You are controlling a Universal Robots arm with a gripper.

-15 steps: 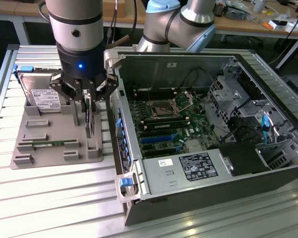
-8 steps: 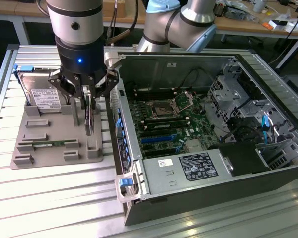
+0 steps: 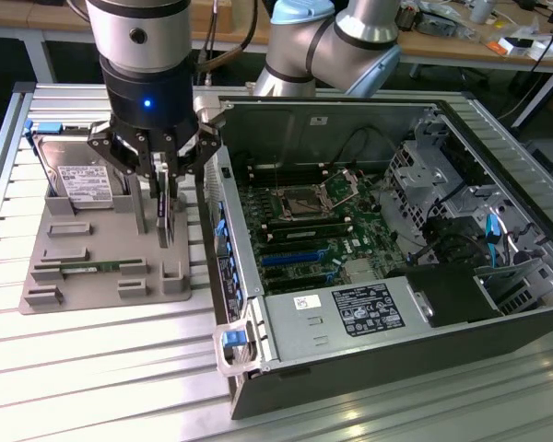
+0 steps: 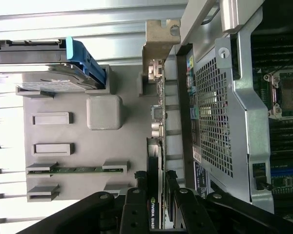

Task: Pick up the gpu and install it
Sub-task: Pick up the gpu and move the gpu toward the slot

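Your gripper, fingers tight on the upright gpu, over the grey tray, exterior view's left of the open case.

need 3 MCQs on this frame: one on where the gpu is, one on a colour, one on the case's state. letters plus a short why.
1. Where is the gpu?
A. seated in the case
B. on edge at the tray, under the gripper
C. flat on the floor

2. What colour is the memory stick in the tray?
A. green
B. red
C. white

3. How is the case?
A. shut, panel on
B. upright and shut
C. open, motherboard exposed

1 B: the card stands on edge at the tray right below the gripper, outside the case.
2 A: the narrow strip in the tray's holder is green.
3 C: the case lies with its side off, so the board shows.
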